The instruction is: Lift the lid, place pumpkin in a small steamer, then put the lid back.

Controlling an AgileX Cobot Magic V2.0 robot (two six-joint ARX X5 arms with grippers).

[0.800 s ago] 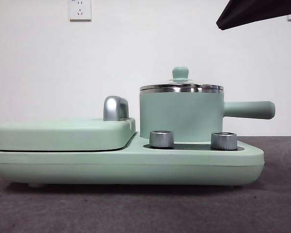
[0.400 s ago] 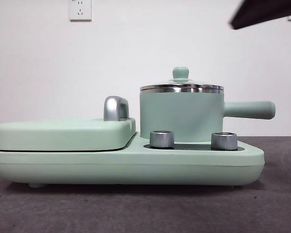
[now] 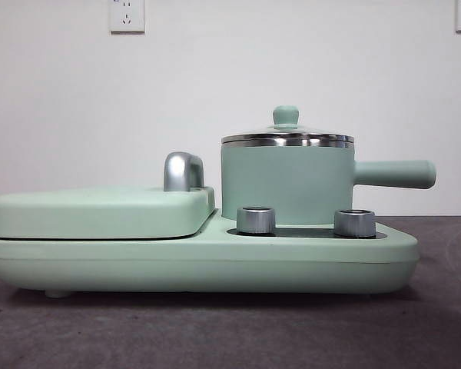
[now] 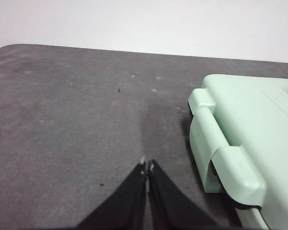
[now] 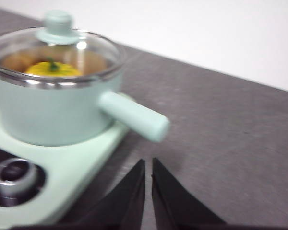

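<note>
The small steamer (image 3: 286, 183) stands on the right of the mint-green cooker base (image 3: 200, 261), its straight handle (image 3: 393, 174) pointing right. The glass lid (image 3: 287, 136) with its mint knob (image 3: 286, 116) sits on the pot. In the right wrist view the pumpkin (image 5: 53, 69) shows yellow through the lid (image 5: 57, 48), inside the steamer (image 5: 53, 105). My right gripper (image 5: 148, 163) is shut and empty, off to the handle side of the pot, above the table. My left gripper (image 4: 147, 165) is shut and empty over bare table beside the cooker's end (image 4: 240, 153). Neither gripper shows in the front view.
The wide flat mint-green cover (image 3: 100, 211) with a chrome handle (image 3: 183, 171) lies on the left half of the base. Two steel dials (image 3: 256, 220) (image 3: 354, 223) stand at the front of the pot. The grey table (image 3: 215, 330) runs around the cooker; a white wall is behind.
The dark arm tip at the top right of the front view has moved down and to the right and left the picture. The pot, lid and cooker have not moved.
</note>
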